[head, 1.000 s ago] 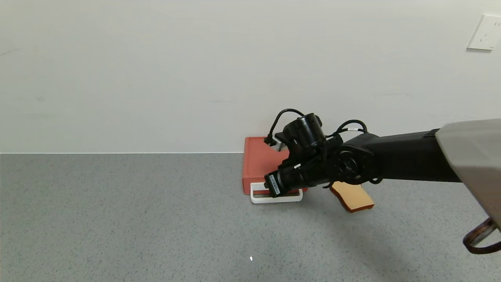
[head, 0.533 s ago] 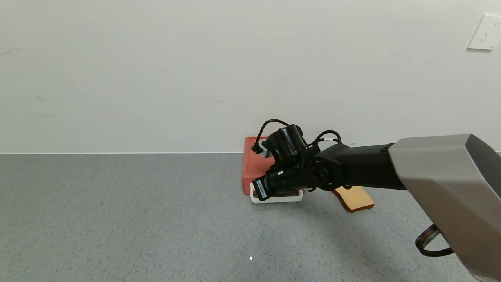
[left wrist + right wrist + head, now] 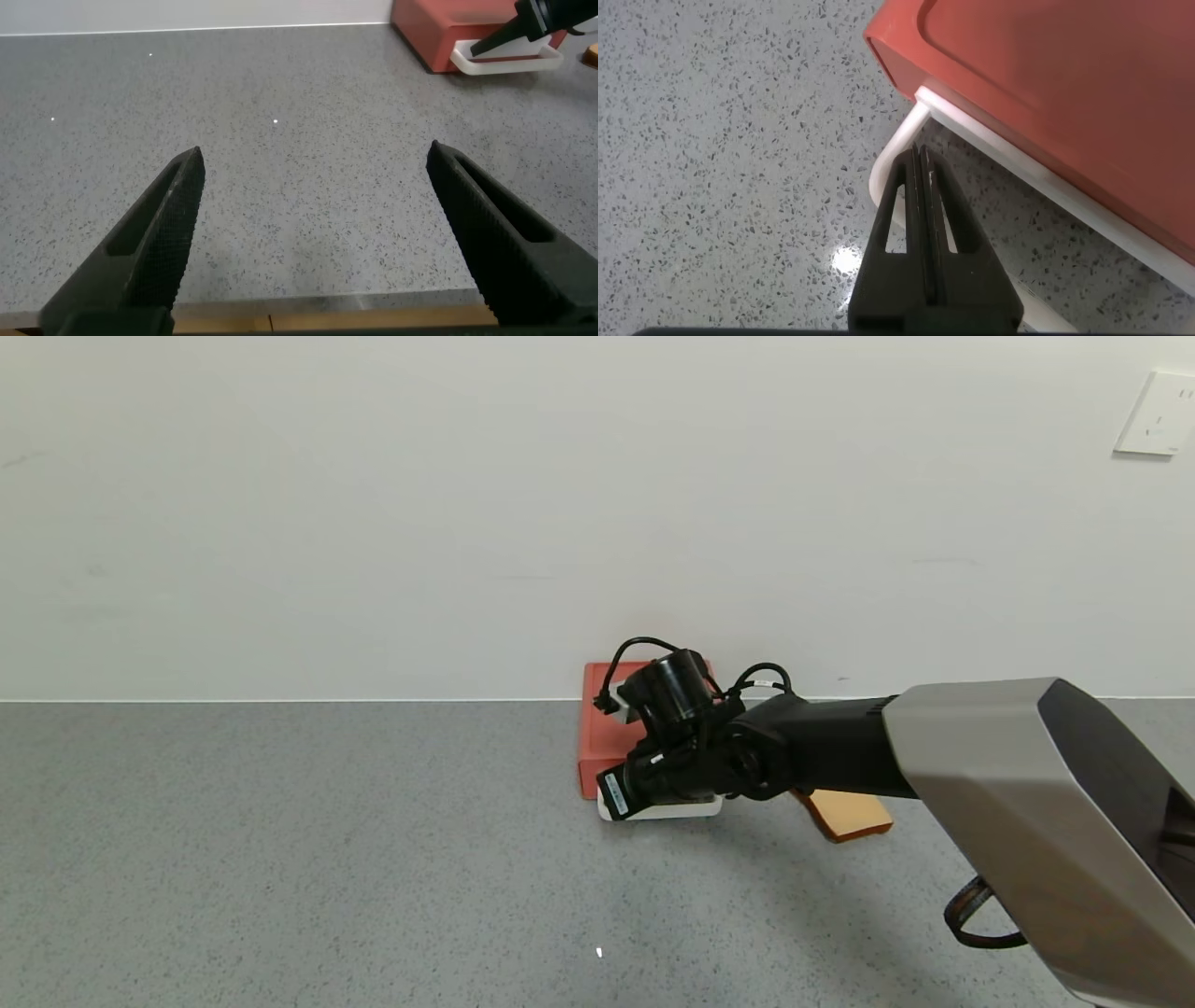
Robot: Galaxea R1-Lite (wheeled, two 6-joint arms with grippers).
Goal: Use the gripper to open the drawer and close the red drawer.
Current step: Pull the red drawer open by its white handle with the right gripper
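Note:
The red drawer [image 3: 602, 728] is a flat red-orange box against the wall, with its white loop handle [image 3: 686, 809] facing me. My right gripper [image 3: 613, 796] is shut with nothing between its fingers. Its tip points down into the handle's left end. In the right wrist view the shut gripper [image 3: 922, 157] sits at the rounded corner of the handle [image 3: 885, 163], just in front of the drawer [image 3: 1046, 84]. My left gripper [image 3: 313, 159] is open and empty, well above the table near its front edge. It sees the drawer [image 3: 425, 28] far off.
A tan toast-shaped slice [image 3: 851, 814] lies on the grey speckled table just right of the drawer, partly under my right arm. The white wall stands directly behind the drawer. A wall socket [image 3: 1158, 415] is at the upper right.
My right arm has reached farther left and lower, carrying the shut gripper from the middle of the handle to its left end. The drawer and handle have not moved.

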